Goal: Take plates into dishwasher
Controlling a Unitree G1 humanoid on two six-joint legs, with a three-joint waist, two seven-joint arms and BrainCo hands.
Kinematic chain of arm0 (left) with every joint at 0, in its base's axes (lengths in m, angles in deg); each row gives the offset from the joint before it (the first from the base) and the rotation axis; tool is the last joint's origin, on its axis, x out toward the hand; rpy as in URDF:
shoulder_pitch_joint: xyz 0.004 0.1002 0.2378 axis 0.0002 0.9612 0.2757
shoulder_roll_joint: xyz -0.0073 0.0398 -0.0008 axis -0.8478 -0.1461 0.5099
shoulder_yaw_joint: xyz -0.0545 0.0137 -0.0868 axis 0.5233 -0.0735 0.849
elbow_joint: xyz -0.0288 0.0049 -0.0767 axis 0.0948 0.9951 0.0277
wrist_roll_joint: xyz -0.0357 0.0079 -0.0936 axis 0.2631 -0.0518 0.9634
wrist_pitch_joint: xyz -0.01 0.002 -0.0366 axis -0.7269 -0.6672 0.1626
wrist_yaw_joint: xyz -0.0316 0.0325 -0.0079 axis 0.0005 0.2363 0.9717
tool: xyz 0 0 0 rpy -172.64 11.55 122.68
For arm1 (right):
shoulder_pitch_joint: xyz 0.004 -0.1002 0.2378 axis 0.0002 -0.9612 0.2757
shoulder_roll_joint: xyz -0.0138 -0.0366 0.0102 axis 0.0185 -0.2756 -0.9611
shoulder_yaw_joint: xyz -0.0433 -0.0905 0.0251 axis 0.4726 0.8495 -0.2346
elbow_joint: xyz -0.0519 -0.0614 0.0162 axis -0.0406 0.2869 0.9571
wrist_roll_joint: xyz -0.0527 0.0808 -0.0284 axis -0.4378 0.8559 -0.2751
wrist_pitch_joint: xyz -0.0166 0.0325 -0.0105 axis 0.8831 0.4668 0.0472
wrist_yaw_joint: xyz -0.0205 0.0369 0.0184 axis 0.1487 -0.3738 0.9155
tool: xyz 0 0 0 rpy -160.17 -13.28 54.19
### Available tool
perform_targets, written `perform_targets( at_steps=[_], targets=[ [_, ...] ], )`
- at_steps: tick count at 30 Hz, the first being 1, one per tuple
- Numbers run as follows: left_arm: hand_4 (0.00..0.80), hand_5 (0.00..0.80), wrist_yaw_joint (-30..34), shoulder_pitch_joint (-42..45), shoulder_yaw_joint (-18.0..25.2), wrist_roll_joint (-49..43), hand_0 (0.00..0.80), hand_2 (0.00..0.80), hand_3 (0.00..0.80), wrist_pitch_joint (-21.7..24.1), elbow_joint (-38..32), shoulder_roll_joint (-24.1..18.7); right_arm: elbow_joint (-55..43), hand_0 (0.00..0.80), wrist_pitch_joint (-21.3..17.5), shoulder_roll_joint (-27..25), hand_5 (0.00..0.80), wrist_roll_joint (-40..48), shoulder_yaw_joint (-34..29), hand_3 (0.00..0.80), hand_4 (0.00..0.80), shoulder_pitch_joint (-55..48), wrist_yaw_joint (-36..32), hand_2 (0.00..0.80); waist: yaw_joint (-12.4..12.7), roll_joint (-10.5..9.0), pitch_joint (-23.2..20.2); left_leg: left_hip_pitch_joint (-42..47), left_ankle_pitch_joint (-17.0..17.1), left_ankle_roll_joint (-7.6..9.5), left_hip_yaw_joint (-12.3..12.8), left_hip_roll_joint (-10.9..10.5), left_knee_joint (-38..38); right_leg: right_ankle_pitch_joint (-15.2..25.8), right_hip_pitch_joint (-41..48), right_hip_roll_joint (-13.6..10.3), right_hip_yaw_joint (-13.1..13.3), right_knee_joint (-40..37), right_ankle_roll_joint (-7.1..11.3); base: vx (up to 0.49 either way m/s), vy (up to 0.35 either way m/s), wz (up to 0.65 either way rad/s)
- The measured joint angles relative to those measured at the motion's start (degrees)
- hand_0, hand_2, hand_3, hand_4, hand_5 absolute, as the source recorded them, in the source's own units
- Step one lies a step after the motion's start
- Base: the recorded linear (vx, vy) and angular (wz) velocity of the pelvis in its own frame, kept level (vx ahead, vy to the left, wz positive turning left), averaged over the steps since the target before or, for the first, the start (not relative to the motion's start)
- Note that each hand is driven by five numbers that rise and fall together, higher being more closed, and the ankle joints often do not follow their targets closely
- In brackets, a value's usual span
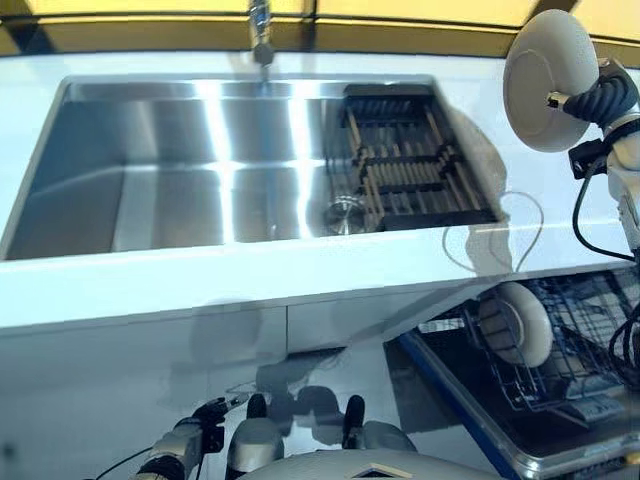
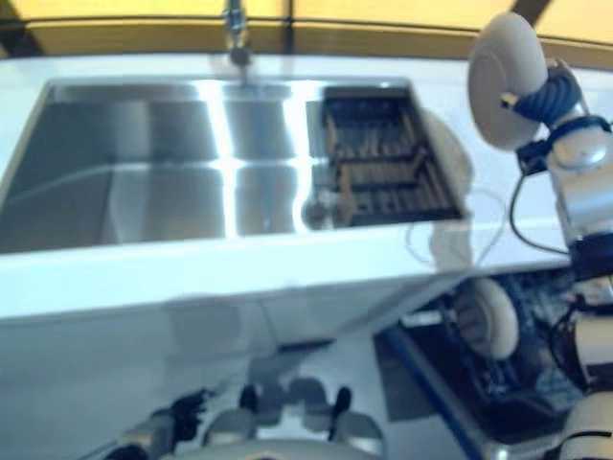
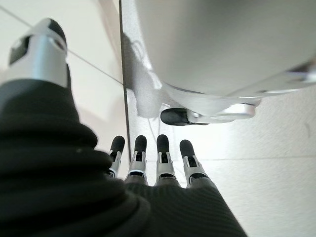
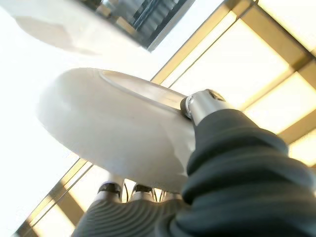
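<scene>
White counter (image 1: 150, 290) with steel sink (image 1: 180, 170) set in, dark drying rack (image 1: 410, 160) at its right end, faucet (image 1: 260, 30) behind. Right hand (image 1: 590, 100) raised above counter at right, pinching white plate (image 1: 545, 85) by its rim, thumb on one face and fingers behind, plate held near upright. Open dishwasher (image 1: 480, 420) below right, wire basket (image 1: 570, 350) pulled out, one loaded plate (image 1: 515, 325) already standing in it. Left hand (image 3: 148, 158) hanging low by the cabinet front, fingers straight and side by side, nothing held. Step in hand judged as carrying held plate down to basket. Advised: keep pinch firm on rim, clear counter edge before lowering, hold plate on edge, aim for a free slot beside loaded plate without striking it, release only once seated between tines. Right wrist view confirms thumb across rim and fingers under plate's back, contact not resolved from head views. Head views alone show basket and loaded plate; left wrist view alone shows left fingers empty.
</scene>
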Motion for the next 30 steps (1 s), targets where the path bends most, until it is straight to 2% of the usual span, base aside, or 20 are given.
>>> perform_targets(
  at_steps=[2, 6, 14, 17, 23, 30],
  targets=[
    [0.000, 0.000, 0.00, -0.04, 0.00, -0.10, 0.000, 0.000, 0.000, 0.09, 0.73, 0.27, -0.62, 0.800, 0.00, -1.15, 0.800, 0.13, -0.83, 0.800, 0.800, -1.79, -0.97, 0.800, -1.54, -0.01, -0.91, 0.55, -0.38, 0.26, 1.26, 0.08, -0.03, 0.07, -0.18, 0.11, 1.28, -0.02, 0.06, 0.019, -0.020, -0.31],
    [0.000, 0.000, 0.01, -0.05, 0.02, -1.73, 0.000, 0.000, 0.000, 0.84, 2.02, 0.76, -2.14, 0.800, 0.32, -4.20, 0.800, 1.35, -3.72, 0.800, 0.800, -7.20, -2.55, 0.800, -3.02, 0.16, -1.79, 1.53, -0.62, 0.14, 3.09, 0.33, -0.07, 0.30, -0.42, 0.52, 3.11, -0.17, 0.16, 0.007, -0.023, -0.25],
    [0.000, 0.000, 0.01, -0.10, 1.02, -2.08, 0.000, 0.000, 0.000, 1.73, 3.20, 1.02, -6.03, 0.800, 0.40, -5.86, 0.800, 1.07, -12.65, 0.800, 0.800, -20.43, -4.57, 0.800, -6.87, 0.19, -3.12, 1.91, -0.85, 0.04, 6.19, 0.55, -0.22, 1.16, -1.86, 1.12, 6.22, -0.12, 0.04, -0.004, -0.028, -0.20],
    [0.000, 0.000, 0.01, -0.40, 1.08, -2.88, 0.000, 0.000, 0.000, 1.80, 3.69, 0.99, -7.77, 0.800, 0.38, -5.71, 0.800, 0.57, -13.51, 0.800, 0.800, -25.82, -5.68, 0.800, -8.04, 0.21, -3.22, 2.45, -1.03, 0.01, 7.38, 0.60, -0.27, 1.32, -1.97, 1.24, 7.29, -0.17, 0.09, -0.014, -0.035, -0.20],
    [0.000, 0.000, 0.03, -0.39, 1.18, -3.38, 0.000, 0.000, 0.000, 2.03, 4.43, 1.12, -8.80, 0.800, 0.18, -2.13, 0.800, -5.39, -15.30, 0.800, 0.800, -34.29, -8.12, 0.800, -10.56, 0.58, -3.78, 2.42, -1.25, -0.22, 8.97, 0.98, -0.30, 1.58, -2.95, 1.74, 8.67, -0.19, 0.01, -0.004, -0.050, -0.14],
    [0.000, 0.000, 0.12, -0.58, 1.80, -4.20, 0.000, 0.000, 0.000, 2.91, 4.79, 1.45, -8.76, 0.800, -1.25, 2.68, 0.800, -13.16, -15.26, 0.800, 0.800, -38.80, -9.93, 0.800, -10.96, 1.69, -4.21, 2.25, -1.32, -0.32, 9.61, 1.13, -0.29, 1.77, -3.68, 1.98, 9.42, -0.22, -0.15, -0.005, -0.041, -0.07]
  ],
)
